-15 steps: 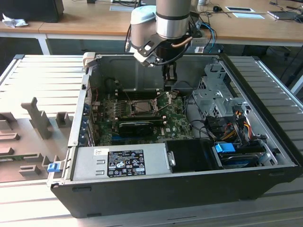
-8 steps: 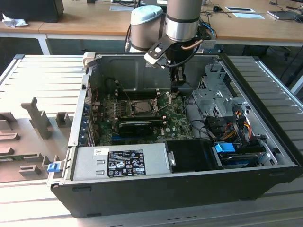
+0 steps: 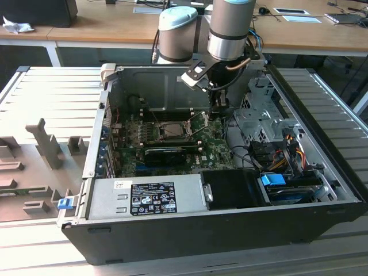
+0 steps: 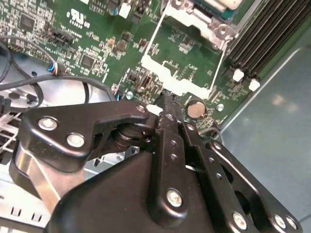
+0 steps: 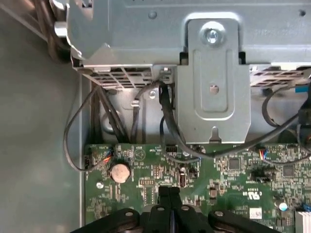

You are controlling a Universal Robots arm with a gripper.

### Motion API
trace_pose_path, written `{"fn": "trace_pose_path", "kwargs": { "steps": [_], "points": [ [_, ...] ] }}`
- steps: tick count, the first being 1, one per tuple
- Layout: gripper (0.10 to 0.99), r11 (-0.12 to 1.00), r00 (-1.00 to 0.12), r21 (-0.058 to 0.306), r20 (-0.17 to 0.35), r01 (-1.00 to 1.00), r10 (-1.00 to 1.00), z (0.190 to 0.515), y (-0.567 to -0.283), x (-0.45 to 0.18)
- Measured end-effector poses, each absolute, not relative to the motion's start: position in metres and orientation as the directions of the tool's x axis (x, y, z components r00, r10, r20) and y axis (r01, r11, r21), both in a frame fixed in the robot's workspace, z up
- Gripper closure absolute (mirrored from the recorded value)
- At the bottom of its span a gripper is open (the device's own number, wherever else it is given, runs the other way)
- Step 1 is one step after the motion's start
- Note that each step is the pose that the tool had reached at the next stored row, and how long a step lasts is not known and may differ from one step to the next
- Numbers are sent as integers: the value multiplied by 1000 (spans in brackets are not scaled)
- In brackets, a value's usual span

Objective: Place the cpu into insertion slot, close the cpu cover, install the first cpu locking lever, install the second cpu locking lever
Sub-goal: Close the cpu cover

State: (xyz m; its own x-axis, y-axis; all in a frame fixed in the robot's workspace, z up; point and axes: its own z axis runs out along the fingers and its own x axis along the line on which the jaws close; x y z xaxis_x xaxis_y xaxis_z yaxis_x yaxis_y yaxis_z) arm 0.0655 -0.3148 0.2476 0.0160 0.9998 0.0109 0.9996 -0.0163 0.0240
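Where its two black fingers (image 4: 164, 136) come to a point, the gripper (image 4: 167, 99) is closed up tight, with no gap between them and nothing visibly pinched. Its tip sits right at the outer edge of the cpu cover (image 4: 187, 86), though whether it actually touches the metal cannot be told. That cover is swung open, its silvery frame lying out over the green motherboard (image 4: 97, 29), so that the board shows through the square window. Just beside the fingertips is a round coin battery (image 4: 195, 108). Past the cover's far edge a pale sliver of what looks to be the cpu (image 4: 214, 4) lies inside the insertion slot (image 3: 160, 131), uncovered. Dark memory slots (image 4: 267, 34) run alongside. Farther out, in the exterior view, the arm (image 3: 230, 29) reaches down into the open computer case (image 3: 230, 230) on the slot's side toward the exterior view's right — the long black expansion card (image 3: 167, 154) lies next to the slot, and the grey power supply (image 3: 146, 198) sits against the case's front wall.
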Motion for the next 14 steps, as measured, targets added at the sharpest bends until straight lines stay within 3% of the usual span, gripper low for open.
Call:
{"fn": "trace_pose_path", "kwargs": {
  "steps": [4,14],
  "points": [
    [980,-16,16,6,11,1000,1000,251,-315,64],
    [980,-16,16,5,11,1000,1000,252,-315,44]
  ]
}}
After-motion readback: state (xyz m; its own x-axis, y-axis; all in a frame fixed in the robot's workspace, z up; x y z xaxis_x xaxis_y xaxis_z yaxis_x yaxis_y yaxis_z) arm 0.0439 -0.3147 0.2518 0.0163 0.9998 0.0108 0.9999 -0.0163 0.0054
